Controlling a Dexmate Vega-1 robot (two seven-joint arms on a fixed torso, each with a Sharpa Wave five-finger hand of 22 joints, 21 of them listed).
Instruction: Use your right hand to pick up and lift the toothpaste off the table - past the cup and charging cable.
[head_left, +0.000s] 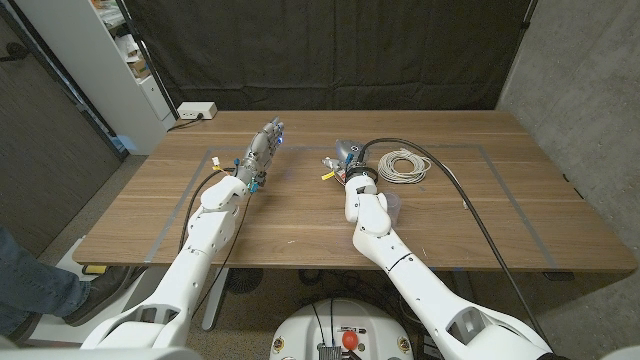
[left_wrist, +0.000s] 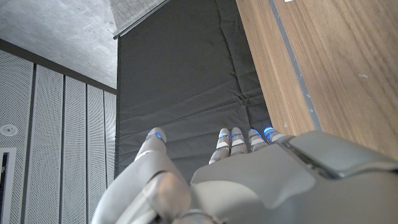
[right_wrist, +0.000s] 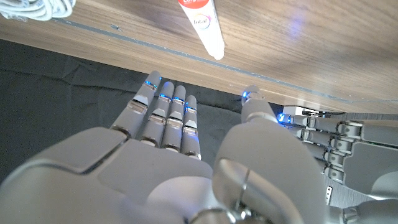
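Note:
The toothpaste (right_wrist: 203, 23) is a white tube with red print lying on the wooden table (head_left: 300, 215). In the head view a small part of it (head_left: 327, 163) shows just left of my right hand (head_left: 349, 160). My right hand (right_wrist: 186, 155) holds nothing: its fingers (right_wrist: 166, 112) are stretched out, with the thumb apart from them, and they stop short of the tube. The coiled white charging cable (head_left: 403, 165) (right_wrist: 37, 7) lies right of that hand. A clear cup (head_left: 390, 207) seems to stand beside my right forearm. My left hand (head_left: 263, 152) (left_wrist: 249, 180) is stretched out and holds nothing.
Grey tape lines (head_left: 500, 180) mark a rectangle on the table. A white power strip (head_left: 196, 111) lies on the table at its far left corner, and a white shelf (head_left: 120, 60) stands at the far left. A person's leg (head_left: 30, 285) shows at the lower left.

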